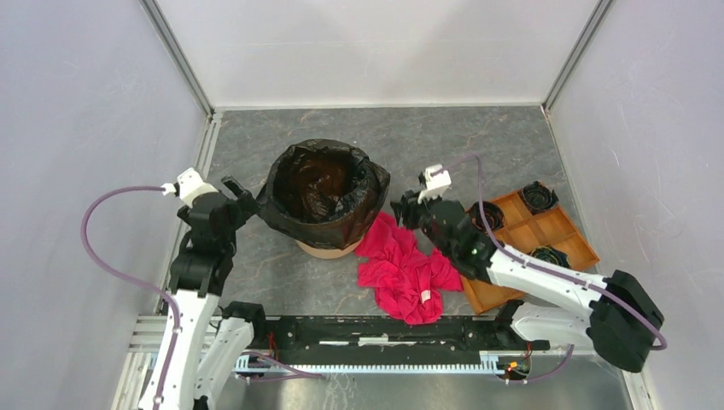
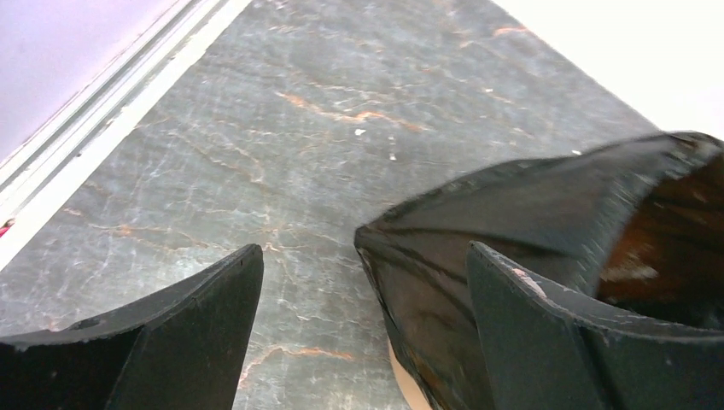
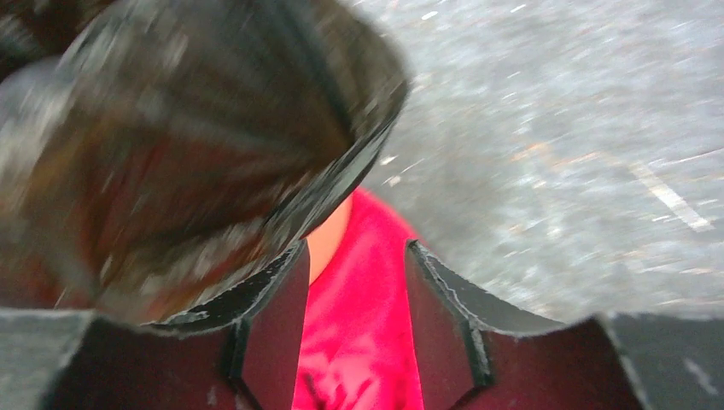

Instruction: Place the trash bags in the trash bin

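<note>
The black trash bag [image 1: 286,209] lines the orange-tan bucket [image 1: 329,250] and hangs over its rim, open side up. My left gripper [image 1: 246,198] is open at the bag's left edge. In the left wrist view, a fold of the bag [image 2: 512,213] lies between the spread fingers [image 2: 196,333], close to the right one, above a sliver of bucket wall [image 2: 405,384]. My right gripper [image 1: 403,212] is open and empty just right of the bucket. The right wrist view is blurred. It shows the bag [image 3: 196,145] and the bucket wall [image 3: 329,243] ahead of my right gripper [image 3: 357,248].
A red-pink cloth [image 1: 405,265] lies crumpled on the table against the bucket's right side, under my right gripper [image 3: 359,342]. A flat orange-brown compartment tray [image 1: 521,235] with black round parts [image 1: 538,196] sits at the right. White walls enclose the table.
</note>
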